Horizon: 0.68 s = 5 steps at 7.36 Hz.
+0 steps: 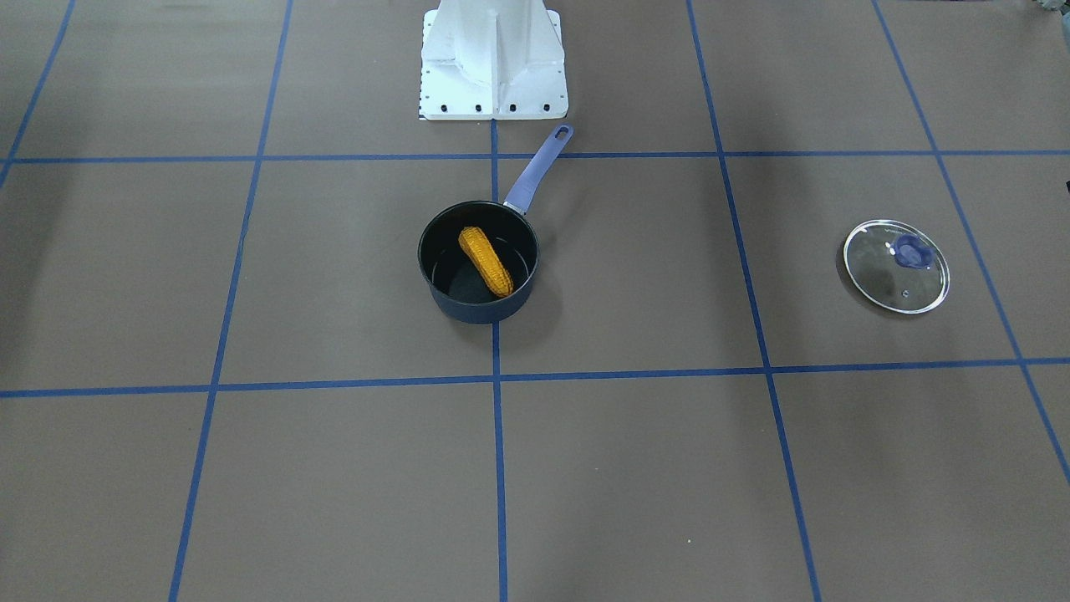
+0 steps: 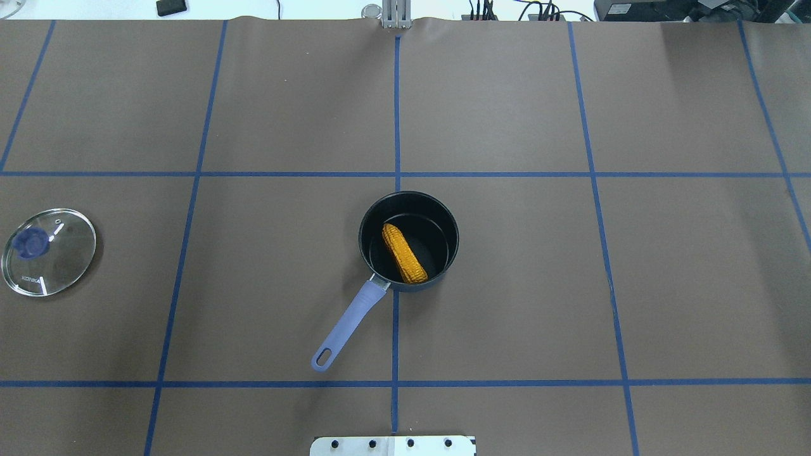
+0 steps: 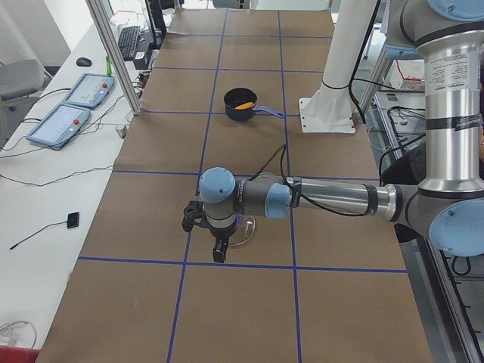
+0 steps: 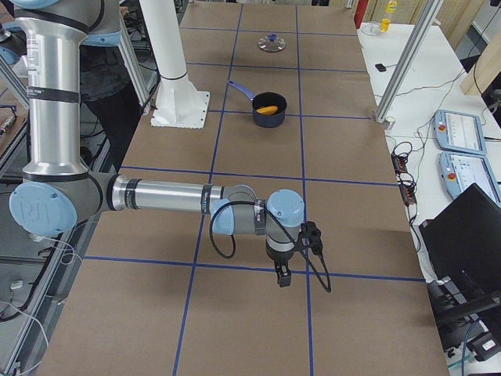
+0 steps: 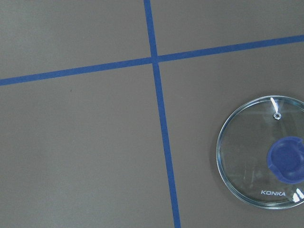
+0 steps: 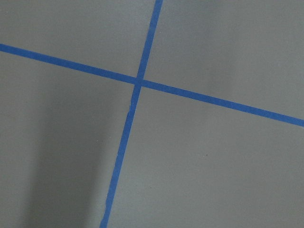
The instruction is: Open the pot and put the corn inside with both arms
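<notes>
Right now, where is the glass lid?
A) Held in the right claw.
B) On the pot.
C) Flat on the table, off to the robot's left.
C: the glass lid lies flat on the table, well apart from the open pot, which holds the corn.

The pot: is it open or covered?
Open. The glass lid lies on the table apart from the pot, whose mouth shows the corn inside.

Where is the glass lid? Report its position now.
In the overhead view the glass lid lies flat at the far left edge, on the robot's left side, well apart from the saucepan at the centre.
</notes>
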Each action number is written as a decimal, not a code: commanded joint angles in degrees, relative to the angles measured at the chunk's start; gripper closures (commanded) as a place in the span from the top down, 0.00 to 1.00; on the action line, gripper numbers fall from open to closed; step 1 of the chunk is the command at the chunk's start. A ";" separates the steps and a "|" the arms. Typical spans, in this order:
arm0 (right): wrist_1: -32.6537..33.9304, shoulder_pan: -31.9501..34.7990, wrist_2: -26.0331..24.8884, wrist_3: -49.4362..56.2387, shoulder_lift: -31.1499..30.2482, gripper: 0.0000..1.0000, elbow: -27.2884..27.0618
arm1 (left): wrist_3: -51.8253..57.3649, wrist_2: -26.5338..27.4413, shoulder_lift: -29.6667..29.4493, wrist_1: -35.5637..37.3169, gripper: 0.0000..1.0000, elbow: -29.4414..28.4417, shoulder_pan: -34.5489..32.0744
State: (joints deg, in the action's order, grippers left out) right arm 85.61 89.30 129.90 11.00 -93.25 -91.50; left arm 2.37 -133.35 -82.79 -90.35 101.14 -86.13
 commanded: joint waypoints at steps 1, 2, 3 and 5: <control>0.00 0.00 0.00 -0.01 0.00 1.00 0.00 | 0.00 -0.07 0.00 0.00 0.98 0.11 0.00; 0.00 0.00 0.00 -0.01 0.00 1.00 0.00 | 0.00 -0.07 0.00 0.00 0.98 0.11 0.00; 0.00 0.00 0.00 -0.01 0.00 1.00 -0.09 | 0.00 -0.07 0.00 0.00 0.98 0.11 0.00; 0.00 -0.18 0.00 -0.01 0.00 1.00 -0.09 | 0.00 0.02 0.00 0.00 0.98 0.46 0.00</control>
State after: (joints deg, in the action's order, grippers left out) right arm 85.61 89.18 129.90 10.99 -93.25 -91.57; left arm 2.37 -133.40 -82.79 -90.35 101.35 -86.13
